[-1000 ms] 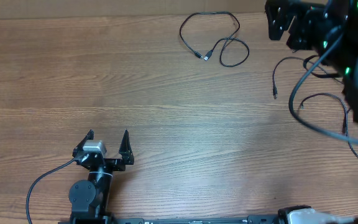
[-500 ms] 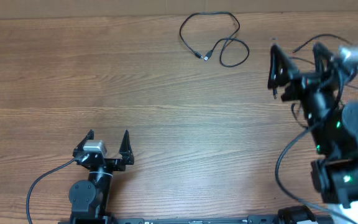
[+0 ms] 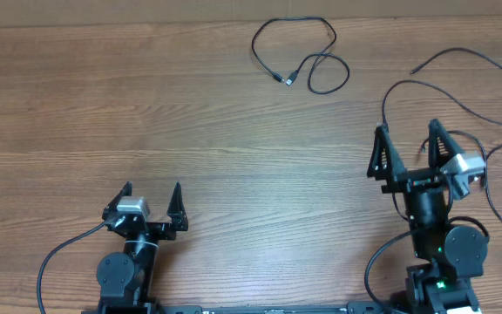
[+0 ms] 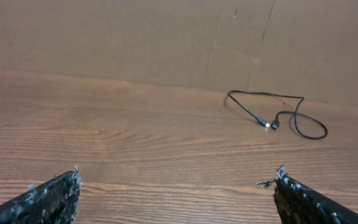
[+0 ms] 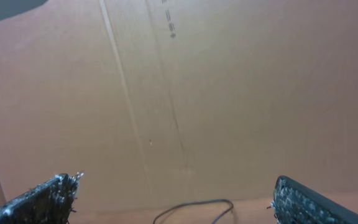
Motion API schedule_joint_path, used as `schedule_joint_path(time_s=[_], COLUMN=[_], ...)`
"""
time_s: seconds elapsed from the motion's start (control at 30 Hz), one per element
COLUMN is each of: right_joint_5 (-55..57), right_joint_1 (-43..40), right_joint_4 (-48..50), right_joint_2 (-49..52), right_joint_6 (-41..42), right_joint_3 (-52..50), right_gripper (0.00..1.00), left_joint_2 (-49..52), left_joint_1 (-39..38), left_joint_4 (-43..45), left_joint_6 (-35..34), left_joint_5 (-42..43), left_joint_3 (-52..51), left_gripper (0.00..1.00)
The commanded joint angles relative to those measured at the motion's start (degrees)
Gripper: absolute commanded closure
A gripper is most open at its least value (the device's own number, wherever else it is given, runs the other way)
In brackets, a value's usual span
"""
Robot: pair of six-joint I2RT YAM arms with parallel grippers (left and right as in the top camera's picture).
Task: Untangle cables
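Right arm (image 3: 427, 208) drawn back near-side, both jaws spread empty, rightmost cables (image 3: 460, 51) cut off by frame edge

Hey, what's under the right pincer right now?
Bare table shows between the fingers of the open right pincer. A thin black cable runs beside one finger, then vanishes under the arm; its path there is hidden.
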Motion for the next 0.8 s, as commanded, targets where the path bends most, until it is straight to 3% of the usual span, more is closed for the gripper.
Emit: schedule_joint_path(time_s=[0.0,0.37,0.5,0.77], right_joint_5=[1.0,1.6,2.0,2.0], right_joint_1=[-0.8,-0.9,-0.9,-2.1], right_joint_4=[2.2,3.3,-5.2,-11.8], right_joint_2=[-2.4,-11.2,-15.0,-15.8], right_joint_6=[0.0,0.0,0.0,0.0], right_joint_3=[-4.1,-15.5,-15.5,-15.5], right_gripper=[0.00,0.00,0.00,0.00], left_joint_2=[-0.4,-0.4,-0.4,-0.4], left_joint_1=[0.4,0.4,0.4,0.4], left_joint_4=[-0.1,-0.1,-0.1,-0.1], left_joint_6=[0.7,0.7,0.7,0.7], left_joint_5=[0.6,0.6,0.6,0.6], left_joint_3=[-0.2,-0.2,-0.2,-0.2], left_gripper=[0.00,0.00,0.00,0.00])
